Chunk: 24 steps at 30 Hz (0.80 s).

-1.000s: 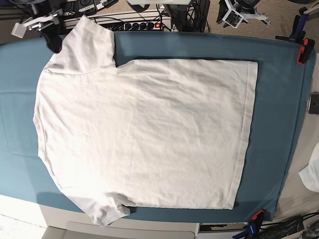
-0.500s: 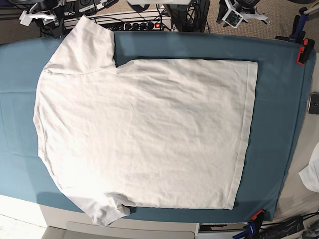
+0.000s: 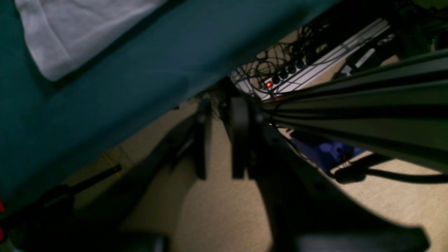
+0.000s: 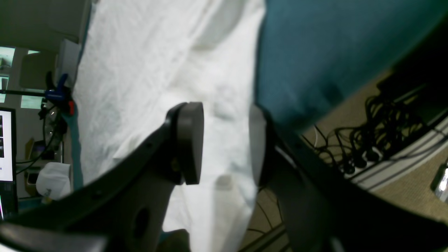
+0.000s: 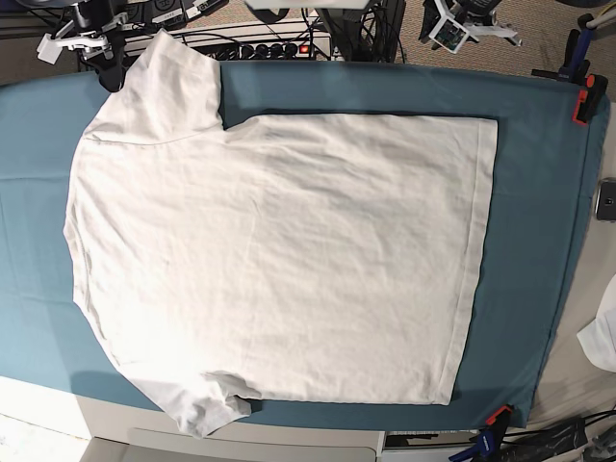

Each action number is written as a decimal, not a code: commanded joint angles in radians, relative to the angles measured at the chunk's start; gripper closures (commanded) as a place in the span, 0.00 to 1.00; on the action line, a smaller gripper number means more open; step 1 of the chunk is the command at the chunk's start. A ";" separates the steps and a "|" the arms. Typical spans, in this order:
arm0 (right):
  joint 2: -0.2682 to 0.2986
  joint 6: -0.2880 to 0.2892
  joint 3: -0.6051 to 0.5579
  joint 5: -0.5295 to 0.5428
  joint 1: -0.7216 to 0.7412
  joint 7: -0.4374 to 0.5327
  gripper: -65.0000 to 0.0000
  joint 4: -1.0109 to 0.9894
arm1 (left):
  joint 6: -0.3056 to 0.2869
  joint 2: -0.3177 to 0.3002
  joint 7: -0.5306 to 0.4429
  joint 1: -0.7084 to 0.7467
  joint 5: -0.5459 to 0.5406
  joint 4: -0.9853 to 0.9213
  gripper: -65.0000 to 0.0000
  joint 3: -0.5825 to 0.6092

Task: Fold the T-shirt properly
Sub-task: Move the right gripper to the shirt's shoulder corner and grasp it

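Observation:
The white T-shirt (image 5: 279, 250) lies spread flat on the teal cloth (image 5: 539, 241), collar end to the left and hem to the right. One sleeve points to the far edge, the other hangs over the near edge. My right gripper (image 5: 108, 63) hovers at the far left beside the far sleeve. In the right wrist view it (image 4: 224, 145) stands open above that sleeve (image 4: 157, 70), with nothing between its fingers. My left gripper (image 3: 220, 140) hangs beyond the table's far edge, open by a narrow gap, over the floor. A hem corner (image 3: 70, 31) shows there.
A power strip (image 5: 289, 48) with a red light and tangled cables lie behind the far edge. Orange clamps (image 5: 584, 101) (image 5: 498, 416) pin the cloth at the right. A small white scrap (image 5: 602, 332) and a phone (image 5: 606, 200) sit at the right edge. A black frame beam (image 3: 367, 105) crosses the left wrist view.
My right gripper has opened, moved away from the far sleeve's edge toward the back, then come slightly forward again. The shirt lies as before.

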 commanded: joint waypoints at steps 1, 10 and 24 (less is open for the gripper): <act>0.011 0.010 0.008 0.003 -0.010 0.021 0.66 0.016 | 0.000 -0.003 -0.016 0.014 -0.002 0.016 0.82 -0.001; 0.011 -0.026 0.008 -0.103 -0.004 0.071 0.66 0.015 | 0.000 -0.003 -0.018 0.014 -0.002 0.016 0.69 -0.001; 0.005 -0.027 -0.074 -0.157 0.044 0.079 0.66 0.013 | 0.002 -0.003 -0.020 0.013 -0.002 0.016 0.68 -0.001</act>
